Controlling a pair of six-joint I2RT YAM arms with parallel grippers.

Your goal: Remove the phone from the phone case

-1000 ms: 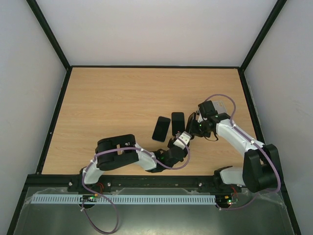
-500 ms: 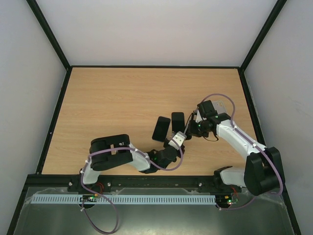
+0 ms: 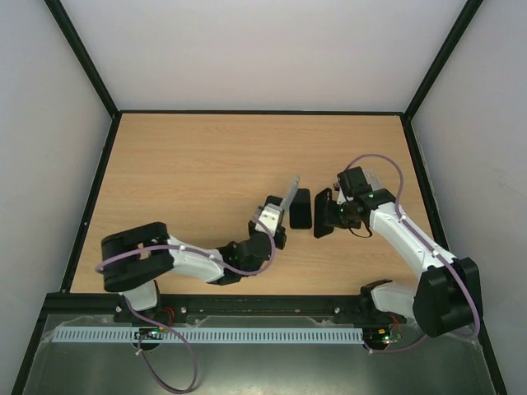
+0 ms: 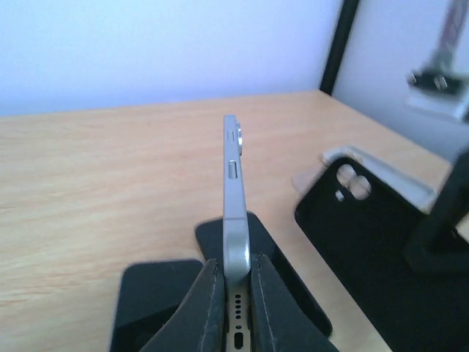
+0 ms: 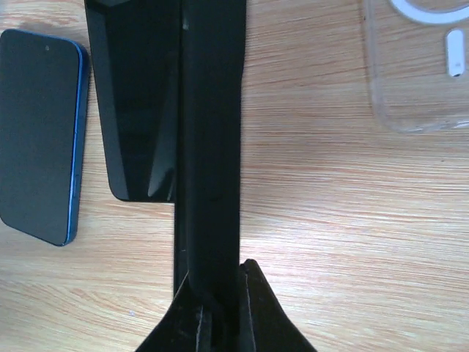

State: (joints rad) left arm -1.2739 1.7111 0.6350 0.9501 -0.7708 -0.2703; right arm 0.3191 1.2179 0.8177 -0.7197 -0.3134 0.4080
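My left gripper (image 3: 280, 214) (image 4: 234, 268) is shut on the bottom end of a silver-edged phone (image 3: 289, 192) (image 4: 233, 183), which it holds edge-on above the table, bare and apart from the case. To its right, my right gripper (image 3: 331, 214) (image 5: 218, 277) is shut on the matte black phone case (image 3: 323, 213) (image 5: 212, 147) and holds it on edge. The left wrist view shows the phone case (image 4: 366, 249) with its camera opening at the upper corner.
A black-screened phone (image 3: 300, 208) lies flat between the two grippers. In the right wrist view a blue-edged phone (image 5: 40, 132) and a glossy black slab (image 5: 135, 110) lie left of the case, and a clear case (image 5: 418, 73) lies right. The wooden table (image 3: 189, 164) is walled by black rails.
My left gripper closed on the phone in the case, pulled it out and drew back to the left. The right gripper shifted slightly, and the case now stands apart.
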